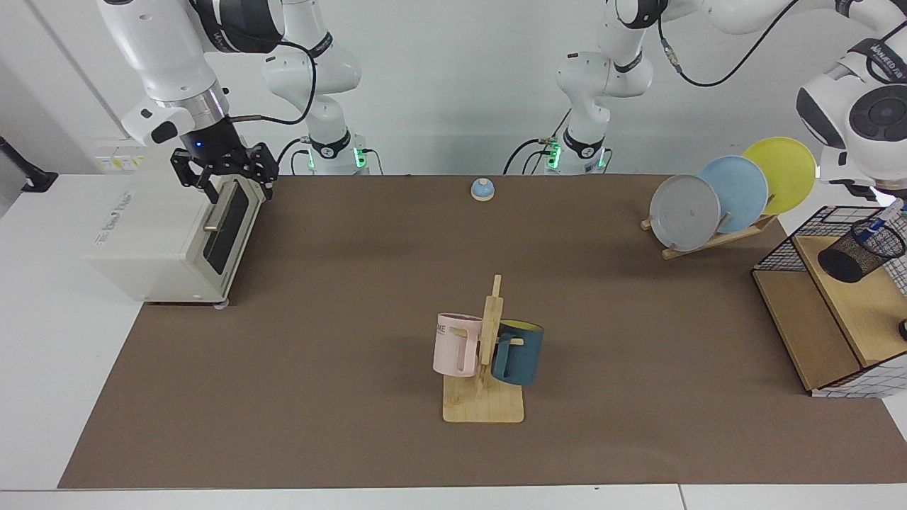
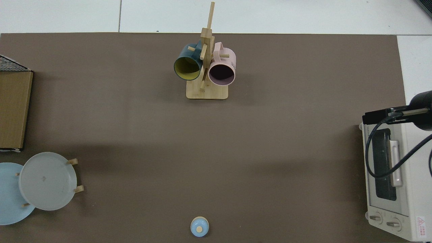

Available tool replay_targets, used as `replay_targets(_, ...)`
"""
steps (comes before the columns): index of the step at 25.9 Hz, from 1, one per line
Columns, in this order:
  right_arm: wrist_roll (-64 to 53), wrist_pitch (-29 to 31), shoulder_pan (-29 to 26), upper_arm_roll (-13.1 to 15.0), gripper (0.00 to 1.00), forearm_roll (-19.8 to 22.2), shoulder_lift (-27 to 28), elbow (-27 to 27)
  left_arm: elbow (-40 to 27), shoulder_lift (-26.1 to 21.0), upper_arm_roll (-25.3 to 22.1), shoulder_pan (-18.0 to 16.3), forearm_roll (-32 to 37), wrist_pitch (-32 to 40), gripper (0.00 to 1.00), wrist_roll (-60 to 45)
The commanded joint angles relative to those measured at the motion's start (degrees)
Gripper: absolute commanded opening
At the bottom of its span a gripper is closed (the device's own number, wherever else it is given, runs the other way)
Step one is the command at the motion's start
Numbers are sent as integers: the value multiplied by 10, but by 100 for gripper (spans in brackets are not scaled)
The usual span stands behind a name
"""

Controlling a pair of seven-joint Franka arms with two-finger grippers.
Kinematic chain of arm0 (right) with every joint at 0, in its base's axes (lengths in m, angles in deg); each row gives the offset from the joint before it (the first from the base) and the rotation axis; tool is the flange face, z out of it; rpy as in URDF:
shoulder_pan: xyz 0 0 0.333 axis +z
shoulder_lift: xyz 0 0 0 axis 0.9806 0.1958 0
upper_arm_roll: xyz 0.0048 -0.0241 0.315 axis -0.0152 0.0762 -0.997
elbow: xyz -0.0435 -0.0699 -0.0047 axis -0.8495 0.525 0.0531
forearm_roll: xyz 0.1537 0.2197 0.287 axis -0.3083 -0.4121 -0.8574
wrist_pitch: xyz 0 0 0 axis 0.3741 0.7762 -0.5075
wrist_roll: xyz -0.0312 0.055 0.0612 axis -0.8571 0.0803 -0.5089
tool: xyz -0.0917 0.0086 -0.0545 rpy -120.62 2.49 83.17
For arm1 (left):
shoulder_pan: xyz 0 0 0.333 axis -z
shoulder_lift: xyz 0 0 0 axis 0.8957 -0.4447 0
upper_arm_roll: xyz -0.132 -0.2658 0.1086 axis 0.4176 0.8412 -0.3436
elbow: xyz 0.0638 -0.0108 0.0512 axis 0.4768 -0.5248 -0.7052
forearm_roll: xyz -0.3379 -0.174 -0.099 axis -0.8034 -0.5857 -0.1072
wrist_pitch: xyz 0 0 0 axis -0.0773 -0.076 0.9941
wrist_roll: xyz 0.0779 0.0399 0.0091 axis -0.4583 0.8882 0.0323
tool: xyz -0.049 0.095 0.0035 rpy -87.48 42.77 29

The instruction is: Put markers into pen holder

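Note:
The pen holder point(image 1: 861, 248), a black mesh cup, stands on the wooden shelf at the far right of the facing view. A marker point(image 1: 886, 216) with a white barrel and blue part pokes out of its mouth, leaning right. Just above it, at the picture's edge, is my left gripper point(image 1: 891, 193), mostly cut off, with the arm's wrist point(image 1: 868, 117) over it. My right gripper point(image 1: 221, 173) hangs open and holds nothing over the top front edge of the toaster oven point(image 1: 170, 234); the top view shows that gripper point(image 2: 378, 116) at the right edge.
A black wire basket frame point(image 1: 786, 241) surrounds the wooden shelf. A rack with three plates point(image 1: 730, 195) stands beside it. A mug tree with a pink mug point(image 1: 455, 345) and a dark blue mug point(image 1: 519, 352) sits mid-table. A small blue bell point(image 1: 482, 189) is at the far edge.

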Motion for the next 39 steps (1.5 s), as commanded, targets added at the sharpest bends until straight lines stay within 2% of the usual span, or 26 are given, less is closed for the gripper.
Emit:
replay_targets(1, 8, -7, -2, -5, 100, -7, -6, -4, 11, -32, 7, 1, 12, 17, 0, -23)
replay_targets(5, 8, -7, -4, -4, 100, -7, -6, -4, 23, -55, 7, 1, 12, 17, 1, -35)
replay_targets(6, 9, -7, -4, -4, 100, -7, -6, -3, 24, -55, 6, 1, 13, 19, 32, -34)
replay_targets(7, 8, -7, -4, -4, 100, -7, -6, -3, 26, -55, 6, 1, 13, 23, 80, -34)
replay_targets(8, 9, -7, -4, -4, 100, -7, -6, -4, 34, -56, 6, 1, 13, 27, 100, -34)
replay_targets(15, 9, -7, -3, -4, 100, -7, -6, -4, 67, -48, 12, 6, 21, 31, 100, -27)
replay_targets(21, 8, -8, -3, -4, 100, -7, -6, -4, 90, -47, 79, 8, 2, 65, 100, -43)
replay_targets(24, 9, -7, -3, -4, 100, -7, -6, -3, 89, -39, 106, 9, -58, 94, 100, -87)
replay_targets(28, 8, -7, -3, -4, 100, -7, -6, -4, 74, -22, 116, 6, -174, 102, 100, -187)
replay_targets(31, 9, -7, -3, -4, 100, -7, -6, -4, 35, -3, 114, -16, -274, 76, 100, -208)
replay_targets(34, 8, -7, -3, -4, 100, -7, -6, -4, -25, 26, 114, -13, -322, 34, 100, -243)
replay_targets(37, 8, -7, -3, -4, 100, -7, -6, -3, -84, 60, 133, -12, -368, 24, 100, -396)
replay_targets(39, 8, -8, -3, -4, 100, -7, -6, -4, -107, 74, 170, -13, -376, 12, 100, -505)
